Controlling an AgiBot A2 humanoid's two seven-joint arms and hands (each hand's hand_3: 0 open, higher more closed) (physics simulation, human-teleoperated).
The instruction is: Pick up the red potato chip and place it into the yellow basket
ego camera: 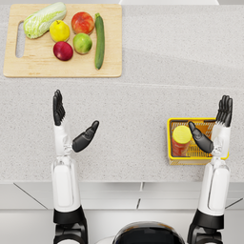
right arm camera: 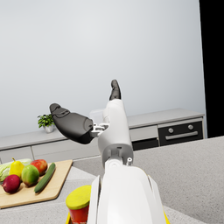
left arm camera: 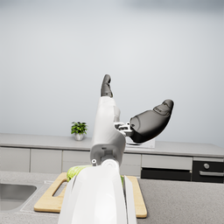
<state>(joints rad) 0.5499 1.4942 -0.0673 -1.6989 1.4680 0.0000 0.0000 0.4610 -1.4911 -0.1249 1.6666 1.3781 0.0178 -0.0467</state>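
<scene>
The red potato chip can (ego camera: 181, 140) with its yellow lid stands inside the yellow basket (ego camera: 197, 158) at the right of the counter; the right wrist view shows the can (right arm camera: 79, 207) partly hidden behind the forearm. My right hand (ego camera: 213, 127) is raised over the basket, fingers spread, holding nothing. At the left, my left hand (ego camera: 71, 125) hovers above bare counter, fingers apart and empty. Each wrist view shows its own hand, left (left arm camera: 131, 113) and right (right arm camera: 92, 118), lifted with the thumb spread wide.
A wooden cutting board (ego camera: 33, 66) lies at the back left with a cabbage (ego camera: 44, 19), a pear (ego camera: 59, 31), apples (ego camera: 82, 22), a cucumber (ego camera: 99, 40). A sink (left arm camera: 13, 194) sits beside the board.
</scene>
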